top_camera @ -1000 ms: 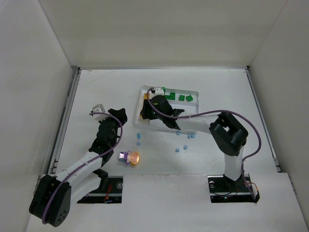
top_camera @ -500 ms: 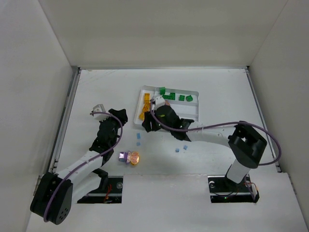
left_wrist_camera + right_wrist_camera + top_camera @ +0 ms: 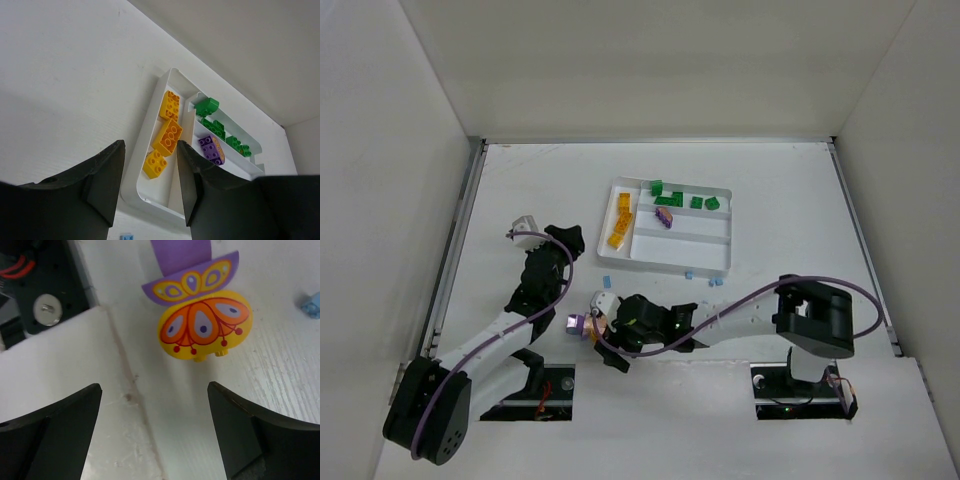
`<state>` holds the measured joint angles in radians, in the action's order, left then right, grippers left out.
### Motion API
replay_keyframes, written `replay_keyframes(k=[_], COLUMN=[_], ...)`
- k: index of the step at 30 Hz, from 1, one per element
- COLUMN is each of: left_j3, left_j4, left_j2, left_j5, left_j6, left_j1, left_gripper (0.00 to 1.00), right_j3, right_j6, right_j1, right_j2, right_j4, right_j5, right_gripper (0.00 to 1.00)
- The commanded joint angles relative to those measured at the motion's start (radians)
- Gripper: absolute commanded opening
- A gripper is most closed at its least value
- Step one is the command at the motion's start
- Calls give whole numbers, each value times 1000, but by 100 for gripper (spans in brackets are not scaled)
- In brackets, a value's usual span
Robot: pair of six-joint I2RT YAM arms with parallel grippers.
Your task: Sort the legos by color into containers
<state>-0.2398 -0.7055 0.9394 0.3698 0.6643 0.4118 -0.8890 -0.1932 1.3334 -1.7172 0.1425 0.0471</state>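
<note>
The white tray [image 3: 720, 268] holds yellow legos [image 3: 619, 221] in its left compartment, green legos [image 3: 682, 199] along the far row and one purple lego [image 3: 665, 215] in the row below. The left wrist view shows the same yellow legos [image 3: 167, 135], green legos [image 3: 215, 125] and purple lego [image 3: 211, 149]. A round yellow patterned brick [image 3: 204, 325] joined to a purple piece [image 3: 182, 255] lies near the table's front. My right gripper [image 3: 601, 340] [image 3: 155, 390] stands wide open just in front of it, touching nothing. My left gripper [image 3: 563, 240] [image 3: 150, 147] is open and empty, facing the tray.
Tiny light blue bricks lie loose on the table near the tray's front edge [image 3: 608, 280] [image 3: 690, 272] [image 3: 716, 282]. One shows at the right edge of the right wrist view [image 3: 312, 305]. The left arm's base cut-out [image 3: 45, 295] lies beside the right gripper. White walls enclose the table.
My right arm swung from the tray down to the front left beside the purple-and-yellow round brick and opened its jaws wide. The purple lego now shows in the tray. The left arm stayed still.
</note>
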Motion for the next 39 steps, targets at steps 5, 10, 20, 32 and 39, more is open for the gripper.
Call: replay_keyframes(k=[5, 10, 20, 32, 39], left_j3=[10, 11, -1, -10, -99], left_j4=[-15, -11, 73, 345, 371], left_j2=[-37, -24, -14, -214, -163], left_j5=[-8, -55, -169, -319, -471], left_j6=[9, 43, 112, 89, 89], left_j1=[-21, -64, -132, -152, -89], left_gripper=[43, 43, 44, 59, 69], right_j3=[-37, -18, -5, 142, 257], right_j6=[60, 52, 29, -46, -61], right_j1=[-12, -24, -53, -99, -187], right_j2=[-93, -116, -151, 65, 303], right_j4=[143, 259, 367, 434, 312], right_j5=[-98, -110, -98, -85, -171], right_gripper=[94, 92, 75, 46, 45])
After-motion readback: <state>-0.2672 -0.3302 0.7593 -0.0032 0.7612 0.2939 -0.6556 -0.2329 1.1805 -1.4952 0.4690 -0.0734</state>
